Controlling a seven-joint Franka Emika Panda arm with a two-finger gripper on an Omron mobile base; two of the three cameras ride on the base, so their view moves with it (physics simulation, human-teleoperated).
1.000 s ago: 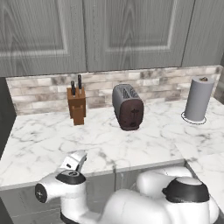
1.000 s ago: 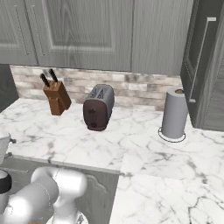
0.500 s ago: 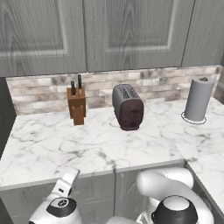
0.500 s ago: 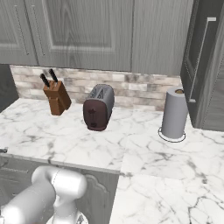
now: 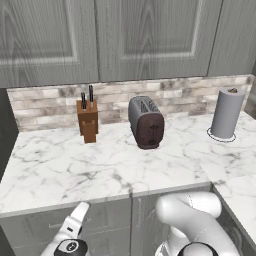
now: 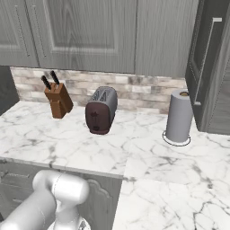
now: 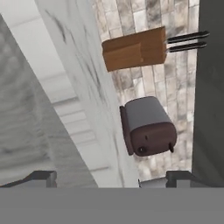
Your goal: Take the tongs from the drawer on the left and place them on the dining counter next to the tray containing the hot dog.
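My gripper (image 7: 111, 178) is open, its two dark fingertips (image 7: 40, 177) standing wide apart with nothing between them. It hangs low in front of the cabinet run, just under the marble counter's front edge (image 7: 94, 109), and the hand view is rolled on its side. A grey recessed-panel drawer front (image 5: 35, 227) lies under the counter at the left, right beside my hand (image 5: 72, 230); the same drawer front (image 6: 15, 179) appears in the right base view. The tongs, the tray, the hot dog and the dining counter are out of view.
On the marble counter (image 5: 60, 170) stand a wooden knife block (image 5: 88, 120), a dark toaster (image 5: 146, 123) and a paper towel roll (image 5: 225, 114). Grey wall cabinets (image 5: 125, 35) hang above. A tall dark cabinet (image 6: 211, 67) closes the right side.
The arm has folded downward and the hand has sunk from the counter's edge to below it, in front of the drawer fronts. The things on the counter have not moved.
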